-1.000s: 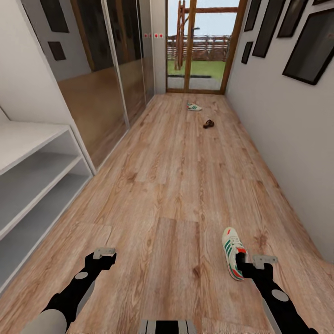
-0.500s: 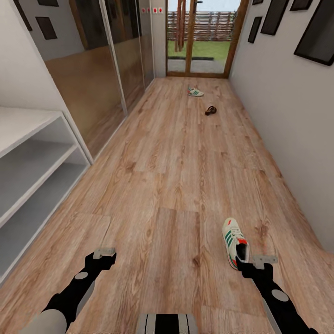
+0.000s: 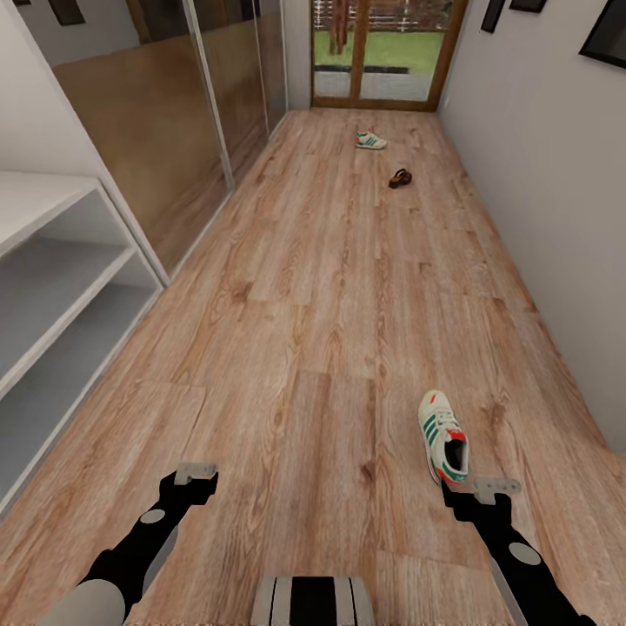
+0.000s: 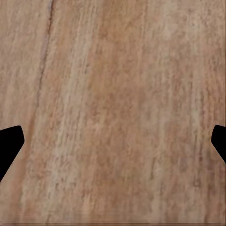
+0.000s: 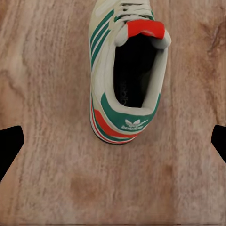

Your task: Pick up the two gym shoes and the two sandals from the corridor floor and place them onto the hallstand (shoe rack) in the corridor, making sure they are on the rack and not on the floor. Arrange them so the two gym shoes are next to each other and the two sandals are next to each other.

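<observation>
Where wood-grain planks point(image 3: 313, 287) run, striped sneaker point(image 5: 126, 75) upright.

Both arms low, fingers point(image 5: 9, 146) apart

A gym shoe point(image 3: 443, 436) lies on the corridor floor point(image 3: 313, 287), just beyond the right hand point(image 3: 482, 491). Far down the corridor, a second gym shoe point(image 3: 370, 140) and a sandal point(image 3: 399, 178) lie near the glass door point(image 3: 382, 48). The hallstand point(image 3: 52, 287) stands at left; the left hand point(image 3: 196, 476) hovers over bare planks.
</observation>
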Robot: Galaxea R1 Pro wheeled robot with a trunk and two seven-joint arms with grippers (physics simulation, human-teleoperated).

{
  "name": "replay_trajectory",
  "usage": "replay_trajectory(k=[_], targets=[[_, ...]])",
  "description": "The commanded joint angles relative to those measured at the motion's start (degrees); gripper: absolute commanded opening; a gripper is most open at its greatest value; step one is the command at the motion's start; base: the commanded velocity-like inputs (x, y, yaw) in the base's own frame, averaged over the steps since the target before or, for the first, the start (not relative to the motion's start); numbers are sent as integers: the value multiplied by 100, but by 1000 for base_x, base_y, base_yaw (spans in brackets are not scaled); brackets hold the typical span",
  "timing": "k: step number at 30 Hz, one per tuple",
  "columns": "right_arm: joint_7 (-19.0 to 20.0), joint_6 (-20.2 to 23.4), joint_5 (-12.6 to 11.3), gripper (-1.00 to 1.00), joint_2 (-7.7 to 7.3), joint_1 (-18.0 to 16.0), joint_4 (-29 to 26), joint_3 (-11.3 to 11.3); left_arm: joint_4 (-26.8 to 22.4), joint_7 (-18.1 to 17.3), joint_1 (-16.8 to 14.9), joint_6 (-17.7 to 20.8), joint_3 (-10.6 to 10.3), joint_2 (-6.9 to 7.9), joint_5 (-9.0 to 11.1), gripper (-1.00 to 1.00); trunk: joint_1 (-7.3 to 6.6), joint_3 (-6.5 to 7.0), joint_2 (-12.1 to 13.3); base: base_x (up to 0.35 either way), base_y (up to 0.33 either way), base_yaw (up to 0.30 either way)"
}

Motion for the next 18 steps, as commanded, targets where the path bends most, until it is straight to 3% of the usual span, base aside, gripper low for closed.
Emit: replay_trajectory(k=[1,18], targets=[[-1,32,0,100,0,0,-10,-1,-18,-6,-2,-33,10,1,-23,100,-1,-13,-2,0,0,0],[-1,32,15,100,-6,0,-12,-9,-356,-14,-6,-215,7,-16,-15,100,-1,-158,-2,0,0,0]])
